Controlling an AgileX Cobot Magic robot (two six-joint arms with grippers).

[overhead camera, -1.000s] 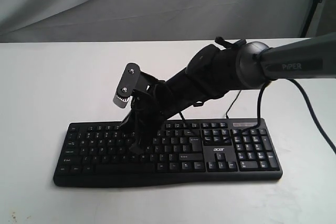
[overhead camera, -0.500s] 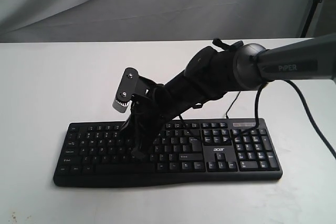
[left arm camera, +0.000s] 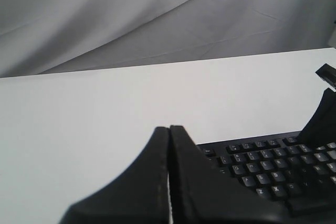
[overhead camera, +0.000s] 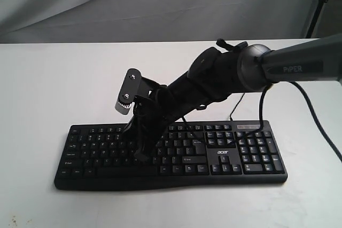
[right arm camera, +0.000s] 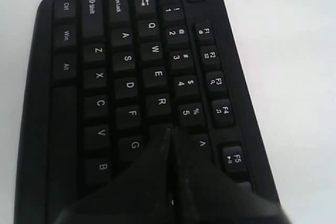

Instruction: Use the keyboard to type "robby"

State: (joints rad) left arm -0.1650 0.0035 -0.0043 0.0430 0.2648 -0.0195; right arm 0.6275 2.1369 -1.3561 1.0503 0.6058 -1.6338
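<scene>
Above the keyboard [overhead camera: 187, 158], the right arm [overhead camera: 299, 68] apparently reads "PiPER".

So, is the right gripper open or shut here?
Shut: the right gripper shows both fingers pressed together, no gap, above the keyboard.

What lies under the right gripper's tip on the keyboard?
The shut right gripper has its tip over the keyboard, in the letter rows. The R key, F key and G key show around it. The key next after R is covered, so its legend is hidden. Contact cannot be told.
</scene>
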